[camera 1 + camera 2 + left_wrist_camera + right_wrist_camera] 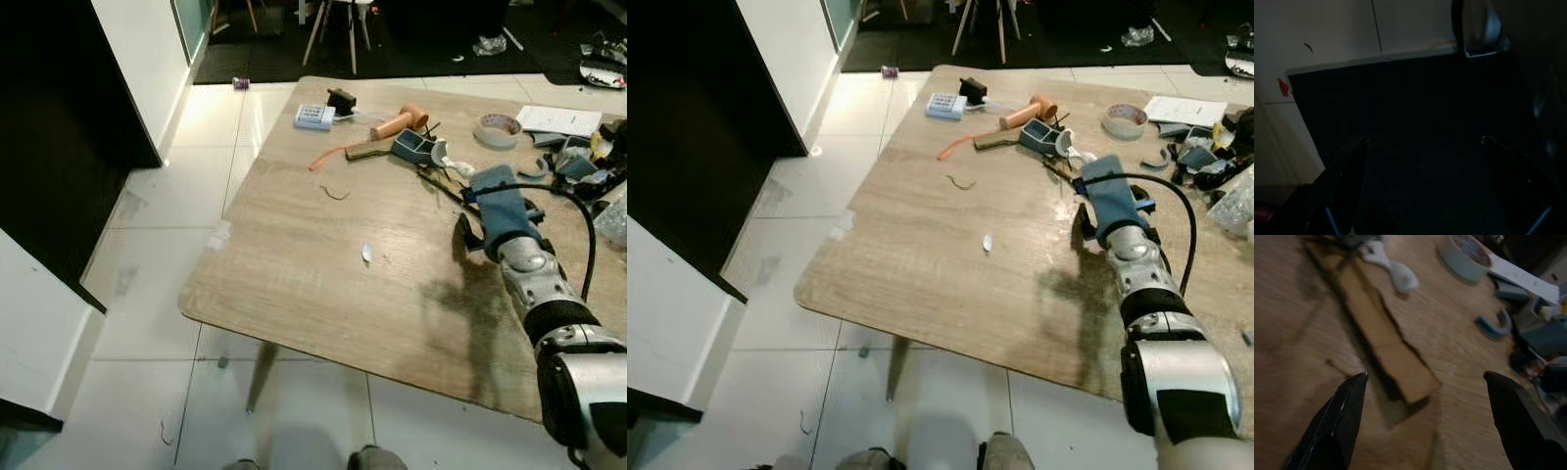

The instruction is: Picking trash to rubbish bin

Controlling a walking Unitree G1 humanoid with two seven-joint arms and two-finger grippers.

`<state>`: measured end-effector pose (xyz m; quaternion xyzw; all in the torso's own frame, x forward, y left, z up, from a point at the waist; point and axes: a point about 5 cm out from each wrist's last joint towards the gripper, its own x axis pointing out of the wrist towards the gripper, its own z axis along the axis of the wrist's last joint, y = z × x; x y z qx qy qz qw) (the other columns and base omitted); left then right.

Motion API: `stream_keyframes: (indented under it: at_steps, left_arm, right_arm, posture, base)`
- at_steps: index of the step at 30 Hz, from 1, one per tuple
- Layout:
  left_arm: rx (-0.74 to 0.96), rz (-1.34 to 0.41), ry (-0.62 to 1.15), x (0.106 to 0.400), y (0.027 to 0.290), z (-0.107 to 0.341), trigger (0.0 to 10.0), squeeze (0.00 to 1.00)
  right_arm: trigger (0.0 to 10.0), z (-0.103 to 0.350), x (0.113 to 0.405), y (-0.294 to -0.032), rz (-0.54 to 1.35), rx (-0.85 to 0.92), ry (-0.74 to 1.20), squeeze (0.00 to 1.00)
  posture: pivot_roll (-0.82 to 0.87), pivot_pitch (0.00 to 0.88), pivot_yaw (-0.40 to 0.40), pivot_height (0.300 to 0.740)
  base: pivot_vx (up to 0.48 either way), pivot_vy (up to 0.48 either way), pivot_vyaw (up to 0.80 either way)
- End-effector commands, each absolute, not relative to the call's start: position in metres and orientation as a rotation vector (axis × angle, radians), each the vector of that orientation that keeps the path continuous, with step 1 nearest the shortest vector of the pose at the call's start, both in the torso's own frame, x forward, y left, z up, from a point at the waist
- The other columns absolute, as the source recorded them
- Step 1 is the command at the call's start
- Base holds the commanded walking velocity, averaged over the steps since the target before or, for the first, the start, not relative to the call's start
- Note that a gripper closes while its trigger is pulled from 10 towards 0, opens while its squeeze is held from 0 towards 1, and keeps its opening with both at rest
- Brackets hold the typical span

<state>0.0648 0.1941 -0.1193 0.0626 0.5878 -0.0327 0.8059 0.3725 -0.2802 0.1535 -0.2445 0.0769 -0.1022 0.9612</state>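
Wood-grain table (294, 264) with rounded corners lies under the right gripper (1425, 382), whose two glossy black fingers (1334, 423) are spread wide and grasp nothing. Just ahead of the fingertips lies a long, flat strip of torn brown cardboard (1383, 340); beyond it are a smooth white plastic piece and a tape roll (1464, 254). The left gripper (1420, 152) hangs in shadow, fingers parted.

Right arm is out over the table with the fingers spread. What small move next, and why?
Probably ease the right gripper forward and down onto the torn cardboard strip. Its fingers are open and hover above the table, with the strip's near end lying between them, so a short descent should bracket it for closing. The left gripper hangs idle in the dark.
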Motion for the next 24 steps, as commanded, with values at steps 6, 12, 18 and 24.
stream_keyframes:
  at_steps: [6,12,18,24]
  left_arm:
    - [0.164,-0.097,1.283,0.056,0.201,-0.120,10.0,0.00]
    - [0.182,-0.111,1.278,0.056,0.205,-0.119,10.0,0.00]
    - [0.198,-0.123,1.275,0.057,0.208,-0.118,10.0,0.00]
    - [0.206,-0.129,1.274,0.058,0.210,-0.117,10.0,0.00]
  right_arm:
    - [10.0,0.156,0.363,-0.295,-0.268,-0.290,0.054,0.00]
    - [10.0,0.160,0.358,-0.308,-0.318,-0.134,0.006,0.00]
    - [10.0,0.143,0.351,-0.315,-0.330,0.069,0.061,0.00]
    - [10.0,0.134,0.349,-0.314,-0.317,0.061,0.122,0.00]
  posture:
    - [-0.01,0.186,0.091,0.740]
    - [-0.01,0.192,0.109,0.740]
    - [-0.01,0.190,0.121,0.740]
    - [-0.01,0.190,0.121,0.740]
  base:
    - [0.000,0.000,0.00]
    - [0.000,0.000,0.00]
    - [0.000,0.000,0.00]
    - [0.000,0.000,0.00]
